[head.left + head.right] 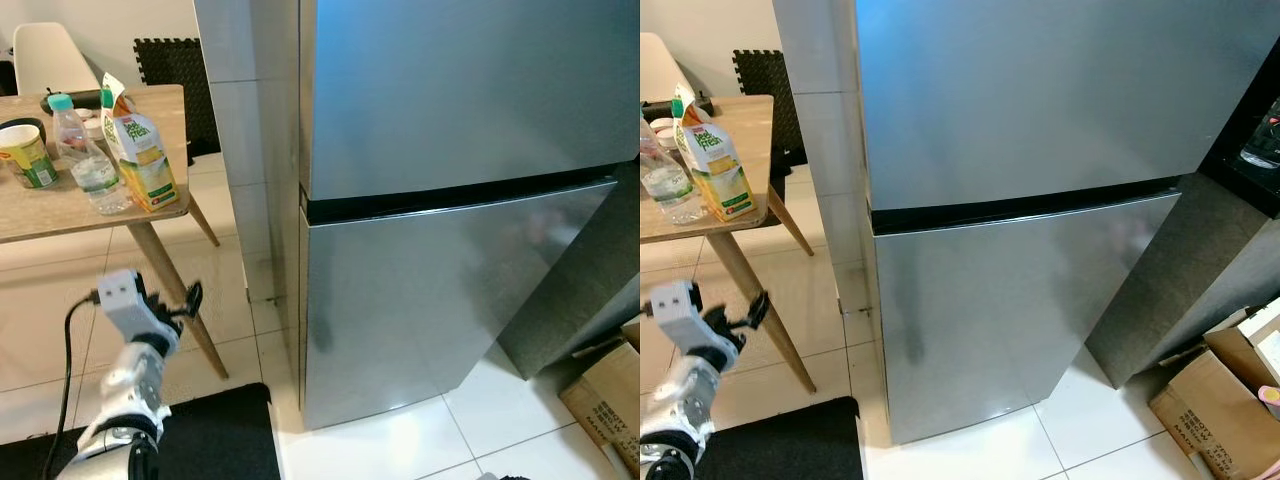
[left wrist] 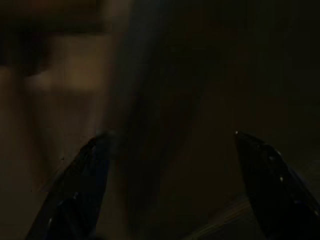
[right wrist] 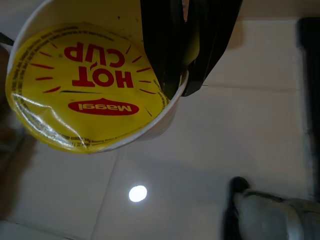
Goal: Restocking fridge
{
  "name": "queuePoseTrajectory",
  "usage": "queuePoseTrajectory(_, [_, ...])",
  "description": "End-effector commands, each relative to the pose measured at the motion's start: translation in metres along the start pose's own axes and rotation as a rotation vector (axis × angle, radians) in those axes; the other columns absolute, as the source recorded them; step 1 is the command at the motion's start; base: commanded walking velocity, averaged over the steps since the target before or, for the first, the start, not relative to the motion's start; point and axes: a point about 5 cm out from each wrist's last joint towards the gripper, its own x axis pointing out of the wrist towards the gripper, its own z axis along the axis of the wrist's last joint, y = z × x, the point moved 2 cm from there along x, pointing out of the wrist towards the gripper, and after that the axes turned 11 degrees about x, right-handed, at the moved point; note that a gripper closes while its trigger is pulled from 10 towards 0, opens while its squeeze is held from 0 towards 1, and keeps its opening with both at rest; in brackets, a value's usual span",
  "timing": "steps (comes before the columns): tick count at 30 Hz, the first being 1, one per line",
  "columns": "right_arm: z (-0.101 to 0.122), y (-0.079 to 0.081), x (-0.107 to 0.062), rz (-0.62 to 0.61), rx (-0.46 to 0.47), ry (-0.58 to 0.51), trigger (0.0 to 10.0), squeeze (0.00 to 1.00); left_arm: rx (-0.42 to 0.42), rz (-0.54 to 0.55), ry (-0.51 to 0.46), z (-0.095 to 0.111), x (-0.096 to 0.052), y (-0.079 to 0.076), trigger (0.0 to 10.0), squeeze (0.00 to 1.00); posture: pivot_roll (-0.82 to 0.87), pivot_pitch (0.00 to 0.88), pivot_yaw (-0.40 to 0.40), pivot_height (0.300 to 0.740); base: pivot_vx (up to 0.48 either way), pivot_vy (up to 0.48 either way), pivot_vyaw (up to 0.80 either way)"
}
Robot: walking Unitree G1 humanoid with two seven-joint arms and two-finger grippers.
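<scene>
A tall steel fridge [image 1: 450,200] fills the centre and right of the head views, both doors closed, a dark seam running across between the upper and lower door. At the upper left of the left eye view stands a wooden table [image 1: 60,215] carrying a juice carton [image 1: 140,150], upright with its long axis vertical and its printed face turned toward the camera, a water bottle [image 1: 90,160] just beside it, also upright, and a yellow-labelled cup [image 1: 28,155] near the left edge. The right eye view shows more of a cardboard box [image 1: 1215,405] on the white tiles at the lower right. At the lower left the left arm is raised in front of the table leg, its left gripper [image 1: 185,300] pointing toward the fridge side; the left wrist view is very dark, yet its two black fingers [image 2: 80,185] stand well apart, released, with nothing between them. The right wrist view shows what the head views do not: the right gripper [image 3: 187,65] clenched on the rim of a noodle cup [image 3: 85,90], its yellow foil lid facing the camera with the print upside down, above the pale tiled floor [image 3: 200,165].
</scene>
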Motion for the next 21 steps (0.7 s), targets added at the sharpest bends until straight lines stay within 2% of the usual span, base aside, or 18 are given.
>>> queuePoseTrajectory(1, [0.013,-0.014,-0.002,-0.067,0.008,-0.063,10.0,0.00,0.039,-0.151,-0.026,0.015,0.006,-0.007,10.0,1.00,-0.07,0.014,-0.040,0.740,0.000,0.000,0.00])
queuePoseTrajectory(2, [0.013,-0.014,-0.002,-0.067,0.008,-0.063,10.0,0.00,0.039,-0.151,-0.026,0.015,0.006,-0.007,10.0,1.00,-0.07,0.014,-0.040,0.740,0.000,0.000,0.00])
queuePoseTrajectory(4, [0.029,-0.031,-0.005,-0.172,-0.036,-0.131,10.0,0.00,0.084,-0.260,-0.016,0.021,0.008,-0.015,10.0,1.00,-0.07,0.015,-0.036,0.740,0.000,0.000,0.00])
queuePoseTrajectory(5, [0.029,-0.031,-0.005,-0.172,-0.036,-0.131,10.0,0.00,0.084,-0.260,-0.016,0.021,0.008,-0.015,10.0,1.00,-0.07,0.015,-0.036,0.740,0.000,0.000,0.00])
queuePoseTrajectory(7, [0.050,-0.046,-0.009,-0.254,-0.087,-0.204,10.0,0.00,0.121,-0.344,-0.013,0.026,0.009,-0.022,10.0,1.00,-0.07,0.015,-0.040,0.740,0.000,0.000,0.00])
queuePoseTrajectory(8, [0.050,-0.046,-0.009,-0.254,-0.087,-0.204,10.0,0.00,0.121,-0.344,-0.013,0.026,0.009,-0.022,10.0,1.00,-0.07,0.015,-0.040,0.740,0.000,0.000,0.00])
queuePoseTrajectory(9, [0.062,-0.047,-0.011,-0.255,-0.082,-0.246,10.0,0.00,0.131,-0.373,-0.012,0.027,0.010,-0.024,10.0,1.00,-0.07,0.015,-0.041,0.740,0.000,0.000,0.00])
queuePoseTrajectory(10, [0.077,-0.044,-0.013,-0.222,-0.066,-0.303,10.0,0.00,0.137,-0.421,-0.011,0.030,0.010,-0.027,10.0,1.00,-0.07,0.016,-0.043,0.740,0.000,0.000,0.00])
queuePoseTrajectory(12, [0.082,-0.041,-0.013,-0.198,-0.064,-0.323,10.0,0.00,0.136,-0.438,-0.010,0.030,0.009,-0.028,10.0,1.00,-0.07,0.017,-0.043,0.740,0.000,0.000,0.00])
queuePoseTrajectory(16, [0.101,-0.021,-0.013,-0.102,-0.067,-0.390,10.0,0.00,0.152,-0.565,0.024,0.033,0.005,-0.035,10.0,1.00,-0.08,0.033,-0.039,0.740,0.000,0.000,0.00])
queuePoseTrajectory(20, [0.109,-0.014,-0.014,-0.075,-0.083,-0.418,10.0,0.00,0.172,-0.606,0.030,0.037,0.006,-0.036,10.0,1.00,-0.08,0.039,-0.037,0.740,0.000,0.000,0.00])
queuePoseTrajectory(21, [0.115,-0.010,-0.015,-0.061,-0.095,-0.438,10.0,0.00,0.185,-0.634,0.035,0.041,0.007,-0.037,10.0,0.00,-0.09,0.053,-0.036,0.740,0.000,0.000,0.00])
